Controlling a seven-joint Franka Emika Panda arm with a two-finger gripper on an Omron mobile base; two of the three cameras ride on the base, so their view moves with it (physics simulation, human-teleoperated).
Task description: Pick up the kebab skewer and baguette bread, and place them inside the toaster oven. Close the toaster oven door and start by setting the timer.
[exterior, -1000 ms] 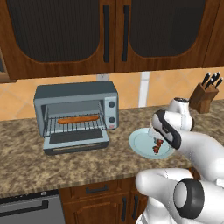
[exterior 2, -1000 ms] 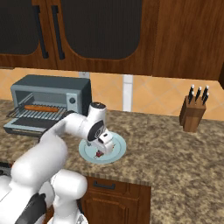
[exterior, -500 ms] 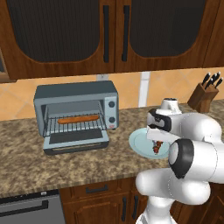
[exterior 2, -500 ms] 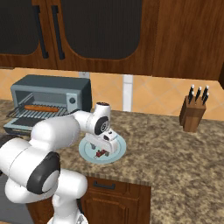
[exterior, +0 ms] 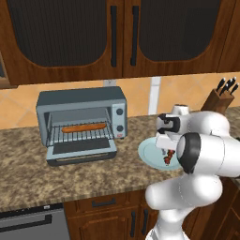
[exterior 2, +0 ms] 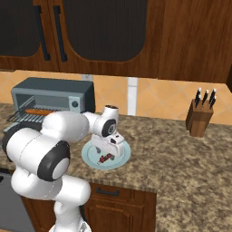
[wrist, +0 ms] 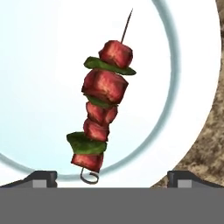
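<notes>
The kebab skewer, a thin stick with red meat chunks and green pieces, lies on a pale blue plate. My gripper hangs open right above it, one fingertip on each side of the skewer's ring end and nothing held. From the base views, the gripper points down over the plate, with the skewer under it. The baguette bread lies on the wire rack inside the toaster oven. The toaster oven door hangs folded down, open.
A knife block stands at the back right of the granite counter. Dark wooden cabinets hang above the counter. The oven's two knobs sit on its right panel. My own arm bulks between the plate and the counter's front edge.
The arm's elbow has swung up and round while the hand stayed low over the plate. The jaws stay open and the skewer has not moved.
</notes>
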